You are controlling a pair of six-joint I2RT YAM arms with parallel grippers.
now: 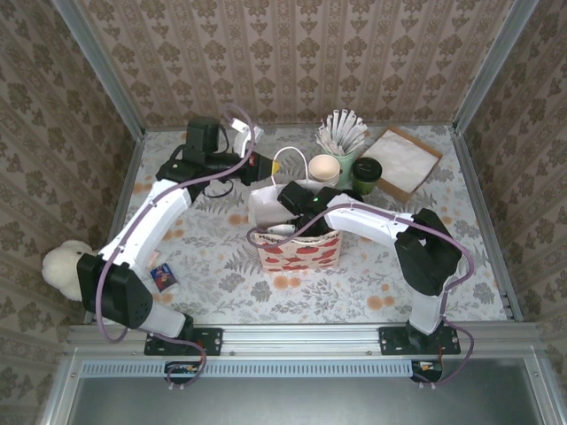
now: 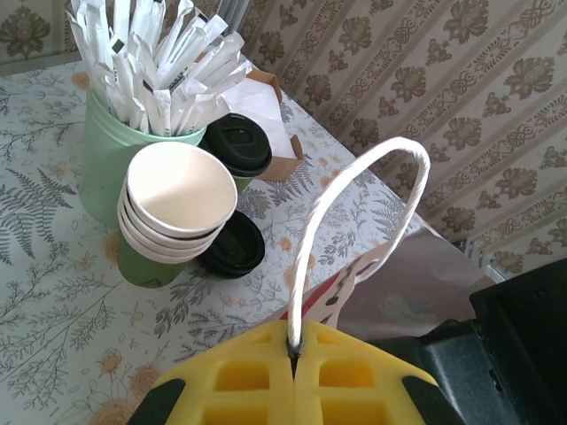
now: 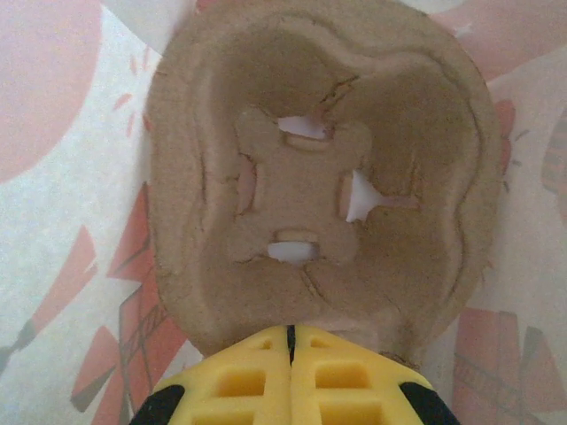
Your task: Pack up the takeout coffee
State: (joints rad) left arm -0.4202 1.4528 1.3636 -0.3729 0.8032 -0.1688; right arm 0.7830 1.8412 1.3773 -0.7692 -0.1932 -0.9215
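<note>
With left pincer [image 2: 292, 350] pinching the handle [image 2: 354, 177] taut, seat the pulp carrier [image 3: 310, 177], pinched by right pincer [image 3: 290, 341], flat inside the bag [image 1: 301, 252].

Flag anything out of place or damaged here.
A loose black lid lies flat on the table, against the stack of cups, on no cup. The pulp cup tray in the right wrist view has ragged tears around its centre.

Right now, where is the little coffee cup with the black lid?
In the top view the coffee cup stands on the table near the back, just right of the green stick holder, beyond the paper bag.
</note>
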